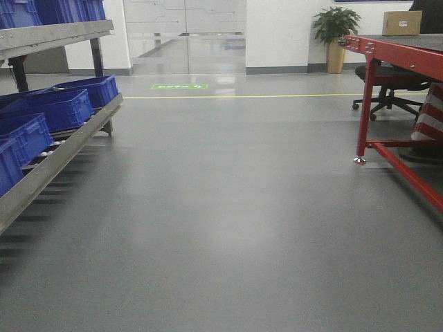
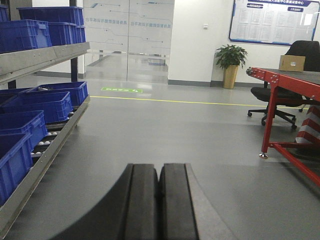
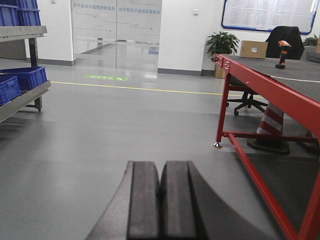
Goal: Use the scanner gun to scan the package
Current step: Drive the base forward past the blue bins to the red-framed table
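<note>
The package (image 3: pixel 253 49), a tan cardboard box, sits at the far end of the red table (image 3: pixel 260 82); it also shows in the front view (image 1: pixel 401 23) and the left wrist view (image 2: pixel 292 63). The scanner gun (image 3: pixel 283 53), small, orange and dark, stands upright on the table top to the right of the package, seen only in the right wrist view. My left gripper (image 2: pixel 159 167) and right gripper (image 3: pixel 161 165) are both shut with nothing between their pads. Both hang over the grey floor, well short of the table.
A metal rack with several blue bins (image 1: pixel 62 107) lines the left side. The red table's legs and low rails (image 1: pixel 405 166) run along the right. Beyond it stand a black office chair (image 1: pixel 387 86), a striped cone (image 3: pixel 272 125) and a potted plant (image 1: pixel 336 31). Glass doors (image 1: pixel 187 34) stand at the back.
</note>
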Tool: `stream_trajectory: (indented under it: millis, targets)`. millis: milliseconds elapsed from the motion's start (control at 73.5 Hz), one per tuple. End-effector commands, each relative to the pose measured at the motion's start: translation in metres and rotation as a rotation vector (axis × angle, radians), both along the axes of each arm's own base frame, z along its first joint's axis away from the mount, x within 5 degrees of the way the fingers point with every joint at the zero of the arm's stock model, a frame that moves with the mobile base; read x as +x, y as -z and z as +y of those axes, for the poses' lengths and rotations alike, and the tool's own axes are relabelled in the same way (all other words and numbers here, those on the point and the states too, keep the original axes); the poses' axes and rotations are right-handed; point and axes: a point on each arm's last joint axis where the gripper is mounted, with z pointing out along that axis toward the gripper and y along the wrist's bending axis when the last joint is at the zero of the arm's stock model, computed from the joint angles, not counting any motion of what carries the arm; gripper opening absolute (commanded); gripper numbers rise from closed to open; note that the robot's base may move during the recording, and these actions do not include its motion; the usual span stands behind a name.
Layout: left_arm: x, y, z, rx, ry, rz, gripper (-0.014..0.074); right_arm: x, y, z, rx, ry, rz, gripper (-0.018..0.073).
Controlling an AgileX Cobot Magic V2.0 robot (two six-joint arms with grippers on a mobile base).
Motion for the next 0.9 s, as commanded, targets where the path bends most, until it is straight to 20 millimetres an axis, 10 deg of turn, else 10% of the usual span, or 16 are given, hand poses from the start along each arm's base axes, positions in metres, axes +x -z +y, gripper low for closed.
stream_trajectory:
  millis: [0, 884]
  targets:
    - [-0.0006, -0.0026, -0.0001, -0.002, 0.003, -0.024, -0.0111, -0.0004, -0.002, -0.0003, -0.011, 0.005, -0.021, -0.0168]
    - [-0.0006, -0.0026, -0.0001, -0.002, 0.003, -0.024, -0.0111, -0.0004, -0.002, -0.0003, -0.011, 0.005, -0.021, -0.0168]
